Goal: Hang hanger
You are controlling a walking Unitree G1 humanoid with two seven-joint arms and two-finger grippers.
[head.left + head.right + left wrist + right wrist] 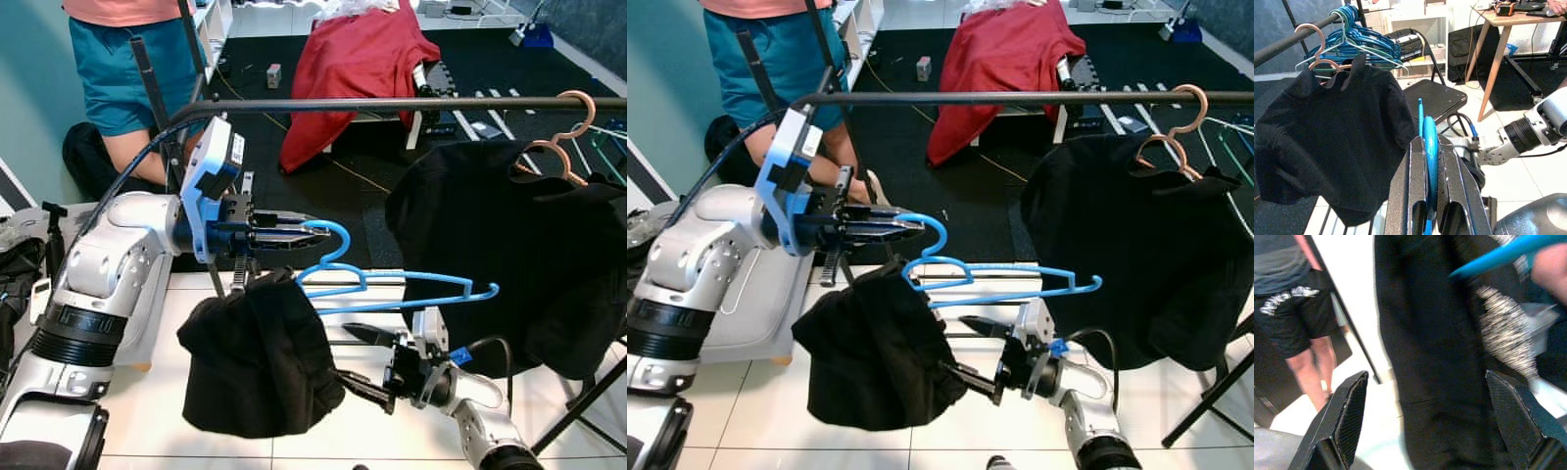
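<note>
The blue hanger (392, 284) hangs in the air below the black rail (392, 103), well short of it, with a black garment (260, 357) bunched over its left end so that the bare right arm of the hanger juts out level toward the clothes already hung. The left gripper (294, 235) has its fingers pinched shut on the hanger's hook; in the left wrist view the blue plastic runs straight down the slot between the two metal fingers (1405, 196), a hold that keeps the hook upright and its open curve free to drop over the rail. The right gripper (367, 367) sits lower and just beside the drooping cloth, fingers spread wide, with nothing gripped between them; in the right wrist view the dark fabric fills the gap between the two pads (1352, 411). It looks placed to steady or gather the garment so its weight does not tip the hanger. Farther right, a black shirt (509, 245) hangs from a pink hanger (563, 132) on the rail. Behind the rail a red cloth (353, 69) is draped over something on the dark floor mat, and a person in blue shorts (122, 69) stands at the far left. The hanging step looks not yet done: the hook must rise above the rail first.
</note>
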